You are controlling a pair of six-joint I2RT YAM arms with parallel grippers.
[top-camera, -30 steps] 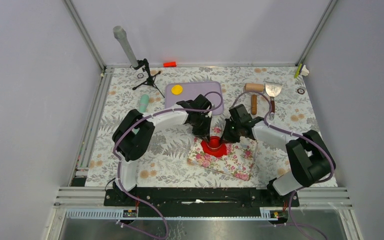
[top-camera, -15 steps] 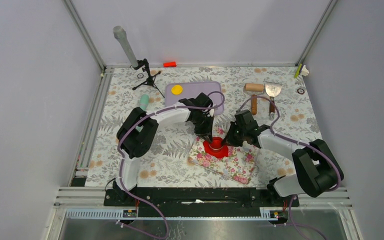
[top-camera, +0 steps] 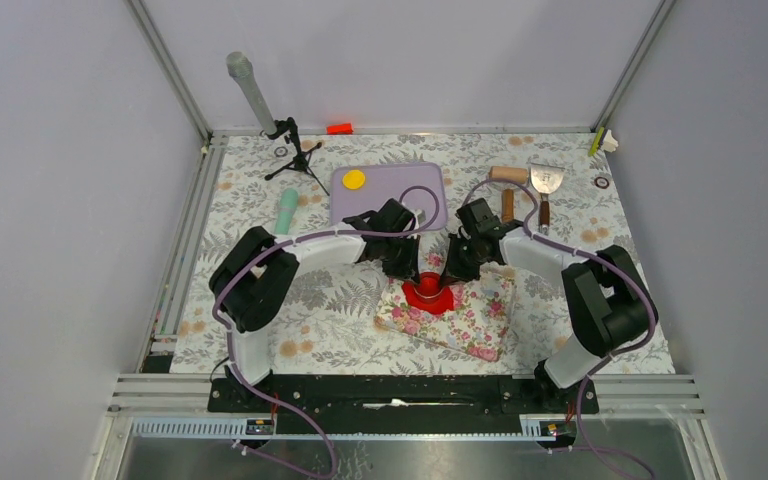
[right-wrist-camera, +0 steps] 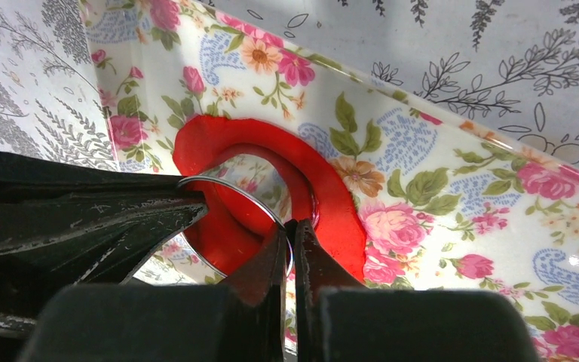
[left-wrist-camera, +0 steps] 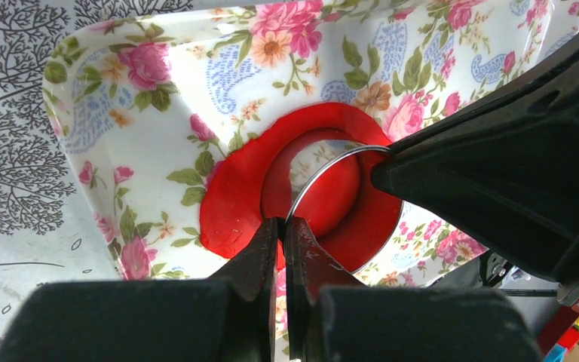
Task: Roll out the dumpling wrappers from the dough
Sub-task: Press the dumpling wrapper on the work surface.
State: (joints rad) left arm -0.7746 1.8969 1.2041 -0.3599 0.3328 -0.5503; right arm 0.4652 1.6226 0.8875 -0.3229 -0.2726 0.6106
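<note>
left gripper [left-wrist-camera: 283,226]: jaws pressed together on the thin rim of a metal ring cutter [left-wrist-camera: 313,175], near side in the left wrist view. no gap seen between the fingertips beyond the rim itself.

right gripper [right-wrist-camera: 292,230]: jaws likewise closed on the same ring, on the opposite side of its rim. the two grippers face each other across the ring, nearly touching over it.

the dough [left-wrist-camera: 234,188]: flat irregular red sheet lying on a floral tray [top-camera: 470,325], towards the tray's far-left end. no open hole shows in the sheet; the tray's pattern is mirrored in the ring's shiny wall. the ring stands on the dough, pressed into it.

red wrapper [left-wrist-camera: 332,192]: round red disc inside the ring, still in its place in the sheet. cannot tell whether it touches the tray.

yellow wrapper [top-camera: 354,179]: lies on the far-left corner of a lilac board [top-camera: 400,185], well apart from the tray, beyond the left arm.

elsewhere on the table: wooden roller [top-camera: 508,180] and metal scraper [top-camera: 546,182] side by side at far right; teal tool [top-camera: 287,206] left of the board.
</note>
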